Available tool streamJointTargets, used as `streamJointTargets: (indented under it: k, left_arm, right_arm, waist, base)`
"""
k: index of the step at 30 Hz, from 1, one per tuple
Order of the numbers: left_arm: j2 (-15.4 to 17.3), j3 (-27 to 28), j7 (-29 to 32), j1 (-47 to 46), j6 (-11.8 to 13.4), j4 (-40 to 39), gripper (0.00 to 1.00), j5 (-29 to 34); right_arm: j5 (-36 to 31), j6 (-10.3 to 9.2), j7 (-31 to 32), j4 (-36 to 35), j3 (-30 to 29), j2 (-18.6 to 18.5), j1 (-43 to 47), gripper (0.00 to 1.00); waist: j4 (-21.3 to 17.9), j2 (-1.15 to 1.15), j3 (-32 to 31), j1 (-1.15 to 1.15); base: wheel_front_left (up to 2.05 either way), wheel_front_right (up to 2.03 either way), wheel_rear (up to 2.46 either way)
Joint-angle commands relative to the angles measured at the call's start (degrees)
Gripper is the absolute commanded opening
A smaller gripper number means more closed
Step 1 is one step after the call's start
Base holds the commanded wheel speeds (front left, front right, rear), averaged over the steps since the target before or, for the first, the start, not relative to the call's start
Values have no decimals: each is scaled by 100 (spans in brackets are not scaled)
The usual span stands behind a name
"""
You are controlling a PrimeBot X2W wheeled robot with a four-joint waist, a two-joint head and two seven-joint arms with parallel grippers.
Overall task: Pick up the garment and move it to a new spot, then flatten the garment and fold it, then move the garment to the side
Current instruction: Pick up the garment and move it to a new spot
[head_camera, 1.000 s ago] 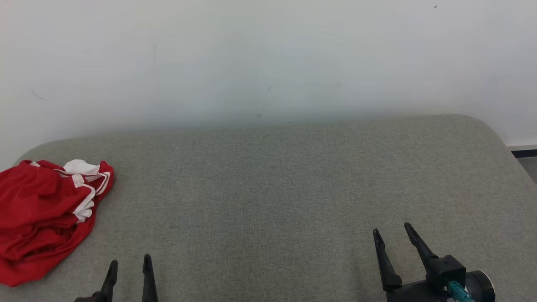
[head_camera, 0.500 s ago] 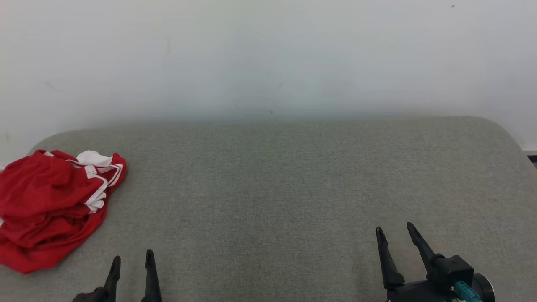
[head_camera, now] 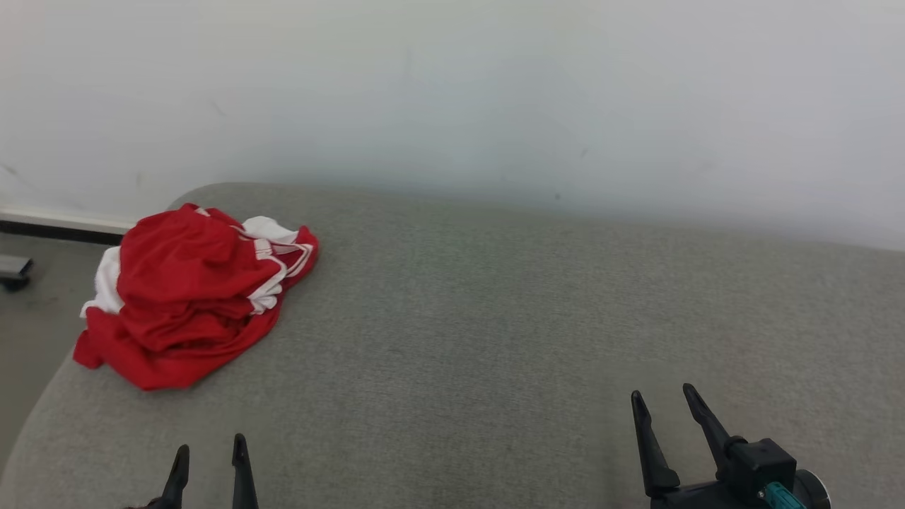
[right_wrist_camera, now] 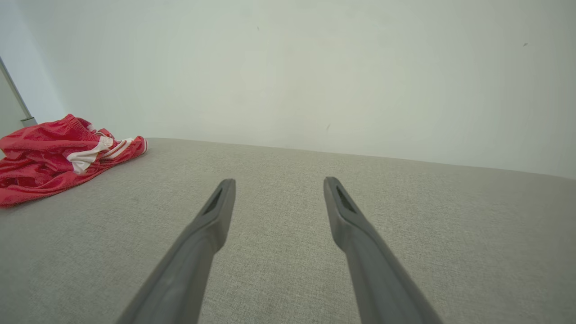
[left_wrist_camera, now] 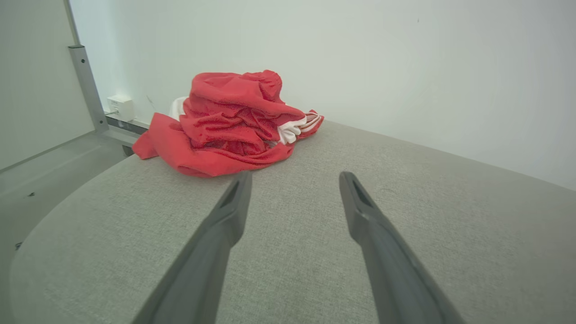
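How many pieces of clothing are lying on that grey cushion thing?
1: a crumpled red fabric garment with white trim, near the far left corner of the grey fabric-covered surface. Whether another piece hides inside the heap cannot be told.

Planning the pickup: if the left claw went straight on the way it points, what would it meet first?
Probably the red garment, crumpled on the grey surface ahead of the open left claw, mostly to one side of its line. Depth is unclear; it might only graze its edge.

Garment point(head_camera: 191, 297) red, white stripe trim; cushion point(head_camera: 495, 318) grey-green weave; wall point(head_camera: 452, 85) white.
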Motion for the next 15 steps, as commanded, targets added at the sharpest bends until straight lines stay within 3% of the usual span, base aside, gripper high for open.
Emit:
streamJointTargets:
  k: [1, 10, 15]
  left_arm:
    - [41, 50, -6, 97, -11, -12, 100, 73]
    - [97, 142, -6, 220, 44, -93, 100, 186]
    - [62, 182, -7, 363, 156, -297, 100, 202]
  right_arm:
    - [44, -14, -12, -19, 43, -8, 32, 100]
    - [233, -14, -11, -17, 199, -9, 87, 100]
    - [212, -14, -11, 12, 329, -12, -72, 100]
  waist:
    - [617, 0, -68, 0]
    - [1382, 0, -142, 0]
    - [1505, 0, -42, 0]
  base:
    - [0, 0, 0]
    - [0, 0, 0]
    - [0, 0, 0]
